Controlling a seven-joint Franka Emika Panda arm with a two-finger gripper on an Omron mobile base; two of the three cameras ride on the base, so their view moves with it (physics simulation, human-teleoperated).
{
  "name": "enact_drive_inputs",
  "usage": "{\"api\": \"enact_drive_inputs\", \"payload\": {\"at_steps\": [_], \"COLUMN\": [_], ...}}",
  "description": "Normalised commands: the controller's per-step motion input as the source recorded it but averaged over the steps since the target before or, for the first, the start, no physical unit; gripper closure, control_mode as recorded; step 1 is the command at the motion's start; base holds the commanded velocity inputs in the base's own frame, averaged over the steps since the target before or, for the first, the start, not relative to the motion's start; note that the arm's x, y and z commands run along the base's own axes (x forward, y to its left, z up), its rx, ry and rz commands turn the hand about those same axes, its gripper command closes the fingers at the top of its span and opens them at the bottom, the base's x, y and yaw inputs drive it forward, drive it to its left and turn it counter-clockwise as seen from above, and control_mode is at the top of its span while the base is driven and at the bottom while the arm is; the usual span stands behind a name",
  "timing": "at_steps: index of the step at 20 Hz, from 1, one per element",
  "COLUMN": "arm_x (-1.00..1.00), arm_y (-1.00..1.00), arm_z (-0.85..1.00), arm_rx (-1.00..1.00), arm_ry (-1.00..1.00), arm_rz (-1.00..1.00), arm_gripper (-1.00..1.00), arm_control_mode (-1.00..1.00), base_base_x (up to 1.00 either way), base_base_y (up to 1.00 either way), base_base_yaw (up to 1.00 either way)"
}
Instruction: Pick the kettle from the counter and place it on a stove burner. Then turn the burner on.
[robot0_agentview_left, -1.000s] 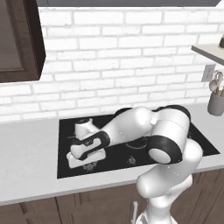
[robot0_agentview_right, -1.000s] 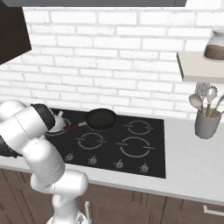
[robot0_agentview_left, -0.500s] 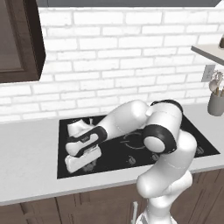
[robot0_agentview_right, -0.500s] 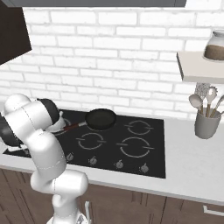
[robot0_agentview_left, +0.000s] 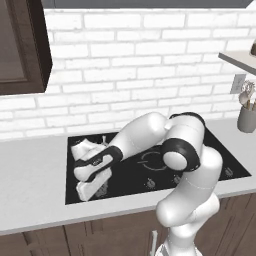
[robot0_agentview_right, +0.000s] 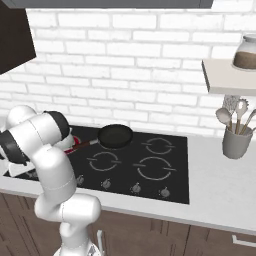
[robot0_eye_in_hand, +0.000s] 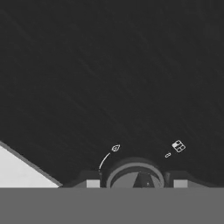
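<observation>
The pale kettle stands on the left rear part of the black glass stove, with its thin handle up. The ring under it shows in part, glowing red. My gripper is just in front of the kettle and apart from it, low over the stove's front left corner. In the hand view my gripper is open, with one fingertip on each side of a small round knob. A little room shows between the knob and the tips. The light counter runs to the left of the stove.
A black frying pan with a reddish handle sits on a rear burner. A wide grey ring and smaller rings lie bare to the right. A utensil pot stands at the far right under a wall shelf.
My hand has shifted a little left and sunk toward the stove's front left corner, away from the kettle. The elbow has swung up. The kettle and pan have stayed put.
</observation>
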Motion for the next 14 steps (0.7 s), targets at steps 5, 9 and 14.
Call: {"api": "enact_drive_inputs", "payload": {"at_steps": [5,9,14], "arm_x": [-0.10,-0.16,-0.19], "arm_y": [-0.41,-0.45,-0.46], "arm_z": [-0.48,-0.55,-0.56], "arm_rx": [0.00,0.00,0.02], "arm_ry": [0.00,0.00,0.00], "arm_rz": [0.55,0.54,0.54], "arm_gripper": [1.00,1.00,1.00], "arm_control_mode": [-1.00,-1.00,-1.00], "base_base_x": [0.00,0.00,0.00], "base_base_y": [0.00,0.00,0.00], "base_base_yaw": [0.00,0.00,0.00]}}
